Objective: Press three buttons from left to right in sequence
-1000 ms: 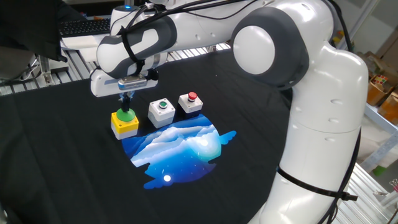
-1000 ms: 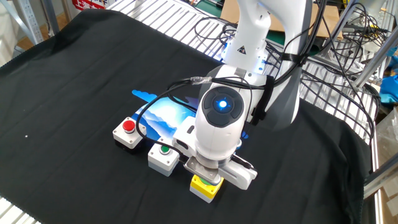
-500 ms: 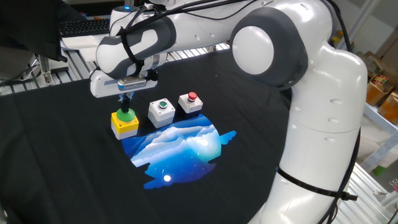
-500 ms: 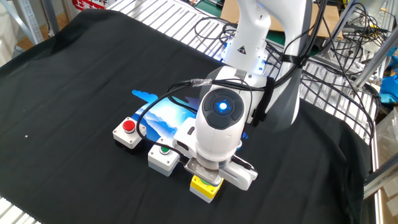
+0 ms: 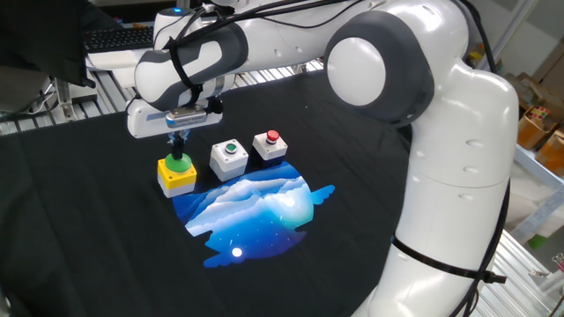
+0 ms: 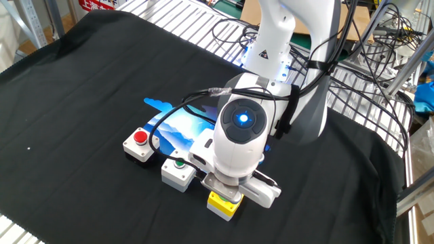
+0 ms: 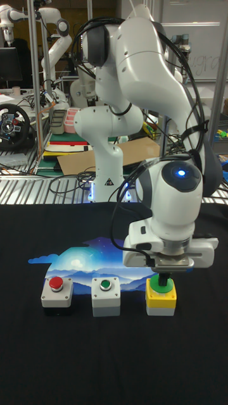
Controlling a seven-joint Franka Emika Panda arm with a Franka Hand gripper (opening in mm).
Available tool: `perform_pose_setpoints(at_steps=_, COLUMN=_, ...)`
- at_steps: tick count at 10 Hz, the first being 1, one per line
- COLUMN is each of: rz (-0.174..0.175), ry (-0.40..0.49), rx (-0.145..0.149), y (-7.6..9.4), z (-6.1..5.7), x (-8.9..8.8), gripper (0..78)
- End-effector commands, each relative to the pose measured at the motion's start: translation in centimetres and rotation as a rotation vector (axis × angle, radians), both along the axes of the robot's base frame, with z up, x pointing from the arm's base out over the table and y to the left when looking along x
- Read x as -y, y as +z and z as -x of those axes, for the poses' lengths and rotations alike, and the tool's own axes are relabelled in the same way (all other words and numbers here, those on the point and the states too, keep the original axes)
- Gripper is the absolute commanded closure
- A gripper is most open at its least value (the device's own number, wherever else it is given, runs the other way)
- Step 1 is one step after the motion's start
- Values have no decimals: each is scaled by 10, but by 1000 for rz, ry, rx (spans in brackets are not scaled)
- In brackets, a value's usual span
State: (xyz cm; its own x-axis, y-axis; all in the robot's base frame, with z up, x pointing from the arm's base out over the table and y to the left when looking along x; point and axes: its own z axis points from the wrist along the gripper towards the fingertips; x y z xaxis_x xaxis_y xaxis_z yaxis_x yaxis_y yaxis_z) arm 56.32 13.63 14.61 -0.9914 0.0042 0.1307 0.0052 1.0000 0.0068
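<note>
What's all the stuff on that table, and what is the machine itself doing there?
Yellow box with green dome button: one, at the end of the row, right under the gripper.
White box with small green button: one, middle of the row.
White box with small red button: one, other end of the row.
Blue and white picture: one, lying flat on the cloth beside the boxes.
Black cloth: one, covering the table.
Cables: several, dark, on the metal frame behind the table.
Robot arm: one, white and grey, bent over the table.
Gripper: one, dark fingertips together on the green dome.
</note>
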Motion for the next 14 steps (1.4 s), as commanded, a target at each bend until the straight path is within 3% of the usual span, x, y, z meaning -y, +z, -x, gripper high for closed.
perform_pose_setpoints(at_steps=1, rz=1, ry=0, rx=0, y=1, z=-1, x=0, gripper=764)
perform_pose_setpoints(at_steps=11, rz=21, ry=3, rx=-29, y=-8, z=-3, x=-4, gripper=764)
perform_pose_setpoints(at_steps=14, rz=39, ry=9, rx=-52, y=-10, z=-3, x=-1, gripper=764)
